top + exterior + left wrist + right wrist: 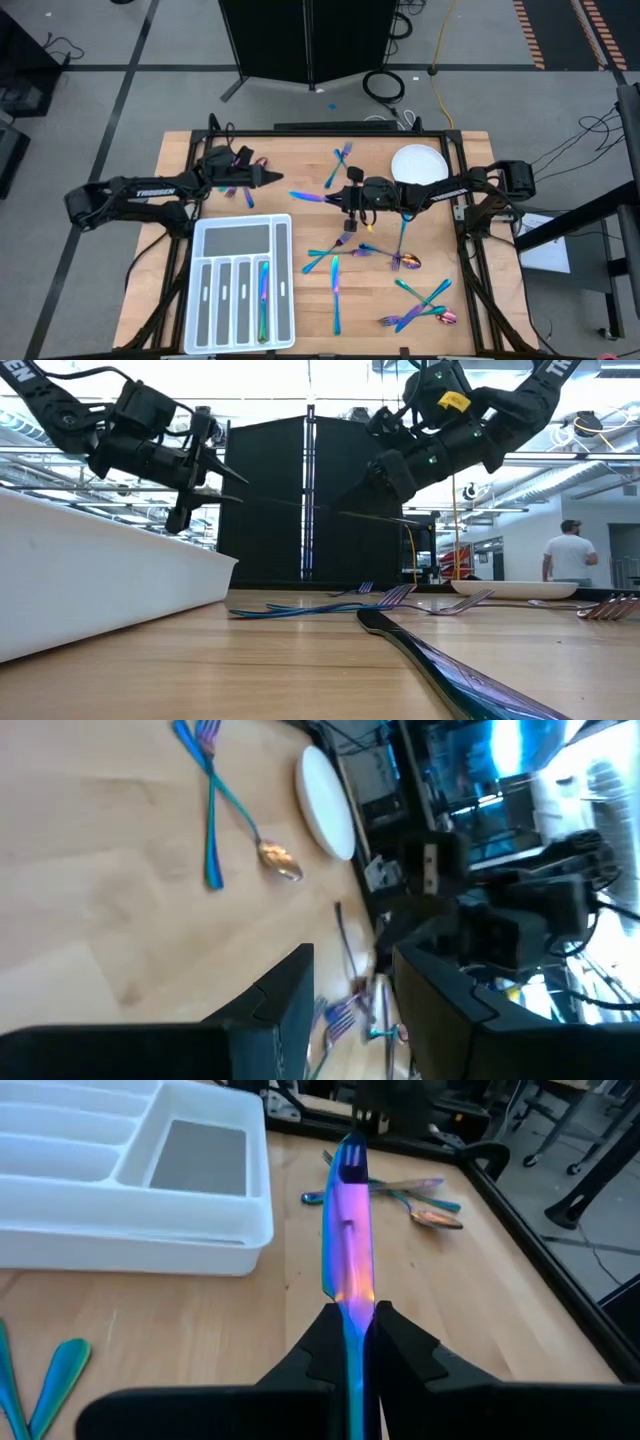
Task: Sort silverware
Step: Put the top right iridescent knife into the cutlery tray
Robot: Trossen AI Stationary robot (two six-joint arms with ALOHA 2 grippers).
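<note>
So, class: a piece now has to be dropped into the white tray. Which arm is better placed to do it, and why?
Probably the right. The right gripper is shut on a knife, held above the table and pointing toward the tray. The left gripper hovers beyond the tray's far edge, open and empty.

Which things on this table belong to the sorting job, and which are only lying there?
Belong to the job:
- knife held in the right gripper
- loose silverware on the wood
- one piece already in the white tray
- left gripper, open, raised off the table

Only lying there:
- round white plate
</note>
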